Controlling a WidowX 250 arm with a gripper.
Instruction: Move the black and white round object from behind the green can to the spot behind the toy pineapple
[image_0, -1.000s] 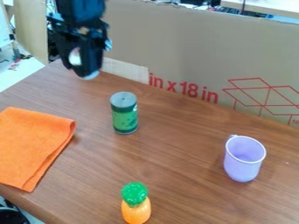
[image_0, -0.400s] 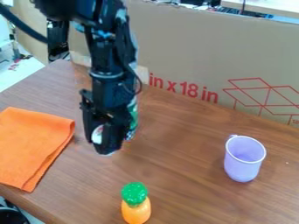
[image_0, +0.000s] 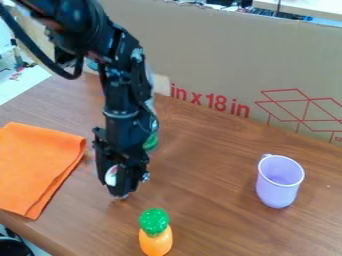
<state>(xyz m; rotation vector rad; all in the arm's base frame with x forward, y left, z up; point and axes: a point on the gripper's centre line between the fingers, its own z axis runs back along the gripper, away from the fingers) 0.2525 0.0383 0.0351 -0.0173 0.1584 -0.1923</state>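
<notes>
The gripper (image_0: 121, 192) hangs low over the table, left of centre, with its fingers shut on a small white object (image_0: 111, 176) that shows between them. Close behind it stands the green can (image_0: 151, 143), mostly hidden by the arm. An orange pineapple toy with a green top (image_0: 155, 232) is upright just in front of the gripper, a little to its right. To the gripper's left lies a folded orange cloth (image_0: 40, 167).
A lilac cup (image_0: 278, 182) stands upright on the right side of the wooden table (image_0: 207, 200). A large cardboard sheet (image_0: 220, 60) rises along the back edge. The table's front left edge runs below the cloth.
From the upper left the gripper has come down and forward, passing in front of the can, with the white object moving along in it. The cup, cloth and pineapple have kept their places.
</notes>
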